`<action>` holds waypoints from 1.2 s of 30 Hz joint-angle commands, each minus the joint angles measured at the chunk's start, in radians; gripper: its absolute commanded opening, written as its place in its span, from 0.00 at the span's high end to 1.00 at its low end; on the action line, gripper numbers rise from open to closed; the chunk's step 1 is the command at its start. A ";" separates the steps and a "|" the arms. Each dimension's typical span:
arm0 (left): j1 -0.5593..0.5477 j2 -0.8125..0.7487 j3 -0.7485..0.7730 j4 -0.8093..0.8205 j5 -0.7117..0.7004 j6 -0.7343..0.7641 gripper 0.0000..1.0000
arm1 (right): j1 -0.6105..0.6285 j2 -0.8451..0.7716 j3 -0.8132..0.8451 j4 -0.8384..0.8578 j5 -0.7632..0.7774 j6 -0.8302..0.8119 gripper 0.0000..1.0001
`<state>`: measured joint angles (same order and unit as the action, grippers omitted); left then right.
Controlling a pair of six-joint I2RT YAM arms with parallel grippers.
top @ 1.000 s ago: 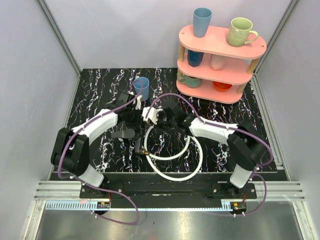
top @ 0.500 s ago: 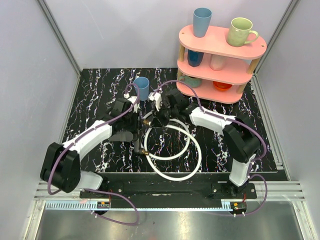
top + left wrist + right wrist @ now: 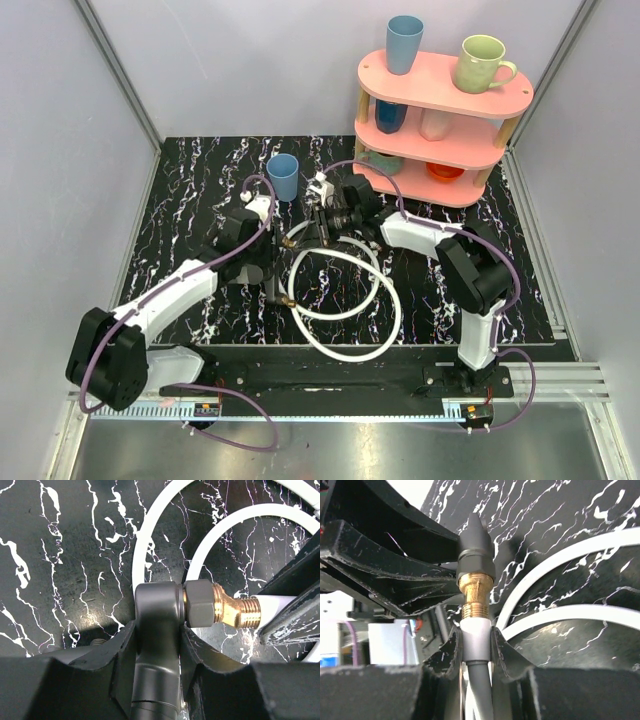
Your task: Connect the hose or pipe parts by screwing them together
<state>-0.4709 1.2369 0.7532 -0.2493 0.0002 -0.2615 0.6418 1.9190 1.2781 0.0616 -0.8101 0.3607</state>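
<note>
Top view: our left gripper (image 3: 266, 266) and right gripper (image 3: 322, 228) meet mid-table. The right sits at 2 o'clock of the left, with the brass fitting (image 3: 290, 241) between them. The white hose (image 3: 385, 320) loops lie on the table at 5 o'clock of the joint.

Left wrist: left gripper (image 3: 156, 650) is narrow, clamped on the grey pipe (image 3: 156, 610). The grey nut (image 3: 200, 602) butts against it at 3 o'clock, brass fitting (image 3: 235, 611) beyond.

Right wrist: right gripper (image 3: 476, 639) is narrow, pinching the hose end. Brass fitting (image 3: 476, 597) sits at 12 o'clock, nut (image 3: 476, 560) above it. We judge the parts mated. Some brass thread shows, so tightening likely remains.
</note>
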 commanded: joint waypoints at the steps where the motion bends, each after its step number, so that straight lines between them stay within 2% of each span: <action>1: -0.092 -0.117 -0.006 0.380 0.155 -0.074 1.00 | 0.027 0.029 -0.045 0.412 0.022 0.387 1.00; 4: -0.094 -0.174 -0.087 0.516 0.124 -0.097 1.00 | 0.022 0.031 -0.103 0.585 0.026 0.576 1.00; 9: -0.094 -0.183 -0.092 0.513 0.113 -0.105 1.00 | 0.006 0.073 -0.171 0.884 0.029 0.866 0.99; 10: -0.094 -0.180 -0.091 0.503 0.103 -0.102 1.00 | 0.001 0.077 -0.171 0.894 0.028 0.868 0.96; 11: -0.094 -0.177 -0.084 0.486 0.089 -0.097 1.00 | 0.001 0.074 -0.169 0.883 0.031 0.854 0.86; 13: -0.094 -0.159 -0.049 0.409 0.051 -0.085 1.00 | -0.002 0.040 -0.169 0.776 0.048 0.752 0.75; 15: -0.092 -0.136 0.007 0.336 0.018 -0.082 1.00 | -0.002 -0.012 -0.163 0.624 0.072 0.598 0.58; 17: -0.089 -0.093 0.050 0.224 0.003 -0.074 1.00 | -0.007 -0.050 -0.148 0.510 0.100 0.484 0.49; 18: -0.086 -0.079 0.084 0.194 0.003 -0.073 1.00 | -0.010 -0.093 -0.125 0.375 0.123 0.362 0.36; 20: -0.083 -0.051 0.107 0.131 0.003 -0.084 1.00 | -0.008 -0.139 -0.088 0.185 0.227 0.229 0.21; 22: -0.069 -0.033 0.138 0.072 0.009 -0.096 1.00 | -0.008 -0.204 -0.074 0.098 0.334 0.048 0.10; 25: -0.032 -0.014 0.170 -0.002 0.035 -0.110 1.00 | -0.010 -0.281 -0.065 -0.003 0.483 -0.121 0.08; 29: 0.023 0.021 0.201 -0.076 0.084 -0.111 1.00 | -0.008 -0.357 -0.054 -0.035 0.494 -0.336 0.09; 32: 0.093 0.085 0.280 -0.175 0.196 -0.091 1.00 | 0.045 -0.431 -0.113 -0.034 0.500 -0.633 0.11; 33: 0.124 0.104 0.297 -0.203 0.222 -0.079 1.00 | 0.076 -0.474 -0.141 -0.031 0.528 -0.852 0.10; 35: 0.146 0.151 0.339 -0.274 0.265 -0.042 1.00 | 0.195 -0.511 -0.250 0.022 0.641 -1.076 0.08; 36: 0.161 0.163 0.350 -0.292 0.271 -0.030 1.00 | 0.235 -0.535 -0.290 0.059 0.681 -1.256 0.07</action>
<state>-0.3595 1.3788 0.9695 -0.5056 0.1265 -0.3279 0.6998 1.4788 1.1374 0.0692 -0.2947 -0.2165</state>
